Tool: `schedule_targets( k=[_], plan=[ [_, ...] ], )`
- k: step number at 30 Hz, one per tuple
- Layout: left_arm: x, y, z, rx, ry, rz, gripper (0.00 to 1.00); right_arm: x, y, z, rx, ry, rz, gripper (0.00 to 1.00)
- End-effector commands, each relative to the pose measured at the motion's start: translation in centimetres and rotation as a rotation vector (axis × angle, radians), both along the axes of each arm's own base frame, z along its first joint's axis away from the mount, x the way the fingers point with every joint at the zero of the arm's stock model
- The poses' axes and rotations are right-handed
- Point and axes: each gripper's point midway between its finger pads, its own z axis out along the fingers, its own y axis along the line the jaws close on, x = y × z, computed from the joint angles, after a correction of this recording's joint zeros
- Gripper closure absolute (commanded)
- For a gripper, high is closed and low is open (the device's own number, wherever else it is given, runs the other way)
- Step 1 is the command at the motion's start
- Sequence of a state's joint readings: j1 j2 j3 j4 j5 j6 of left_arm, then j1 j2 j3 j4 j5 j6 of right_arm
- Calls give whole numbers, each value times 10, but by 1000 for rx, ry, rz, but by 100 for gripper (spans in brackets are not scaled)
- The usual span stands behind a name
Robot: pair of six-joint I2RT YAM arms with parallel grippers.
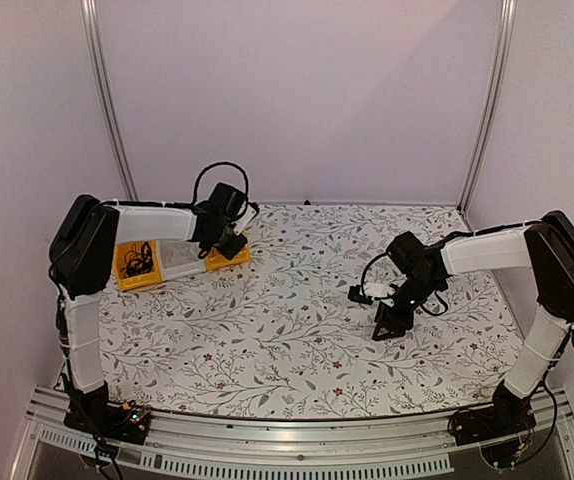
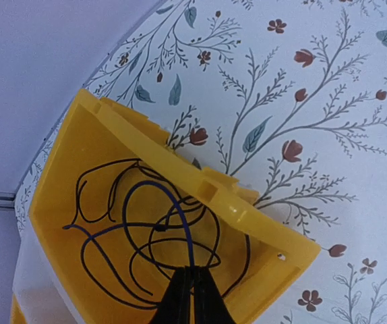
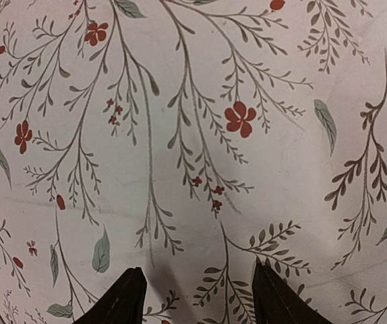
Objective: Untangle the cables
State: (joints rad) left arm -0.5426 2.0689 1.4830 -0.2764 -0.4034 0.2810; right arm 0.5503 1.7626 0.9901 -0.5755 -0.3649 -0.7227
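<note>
Fingers (image 2: 178,304) of the left gripper (image 2: 194,283) are pressed together. One dark wire comes up from between their tips, so they look pinched on it. That wire is part of the cables (image 2: 146,229), a loose black tangle lying inside the yellow tray (image 2: 247,216). From above, the tray sits at about 10 o'clock on the table (image 1: 287,330).

The right gripper (image 3: 197,287) has its fingers partly open with nothing between them. It hangs over bare flowered cloth (image 3: 180,169) at about 3 o'clock, well apart from the tray.

What could go wrong? I think a pull on this one wire could drag the whole tangle up, because the loops cross over each other. The loops could also pull tight into a knot. The wire is very thin, so it could slip out of the tips. The tray looks light and nothing holds it down, so it could lift or slide.

In the left wrist view, the tray wall stands on the 2 o'clock side of the tangle. It is in the way of a sideways pull, and a wire could catch on its edge. The right gripper is too far off to help.
</note>
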Motion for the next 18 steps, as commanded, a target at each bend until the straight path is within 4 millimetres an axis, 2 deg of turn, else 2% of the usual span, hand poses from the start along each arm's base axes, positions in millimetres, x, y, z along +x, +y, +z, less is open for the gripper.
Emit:
schedule_targets(
  k=[1,7,11,13,15,18],
  plan=[
    [3,-5,-7,-87,55,-2,100,-5,-5,-10,-47,27,3,42],
    [2,2,-12,-101,81,25,100,-5,-4,-10,-46,27,3,42],
    [1,5,-5,-110,74,52,89,-4,-4,-9,-45,23,1,42],
    [0,8,4,-112,66,63,84,3,-9,-9,-70,-20,-8,42],
    [-3,11,10,-110,66,75,77,12,-12,-3,-86,-78,-23,42],
    [-12,16,22,-117,71,82,71,23,-13,17,-73,-142,-44,42]
  ],
)
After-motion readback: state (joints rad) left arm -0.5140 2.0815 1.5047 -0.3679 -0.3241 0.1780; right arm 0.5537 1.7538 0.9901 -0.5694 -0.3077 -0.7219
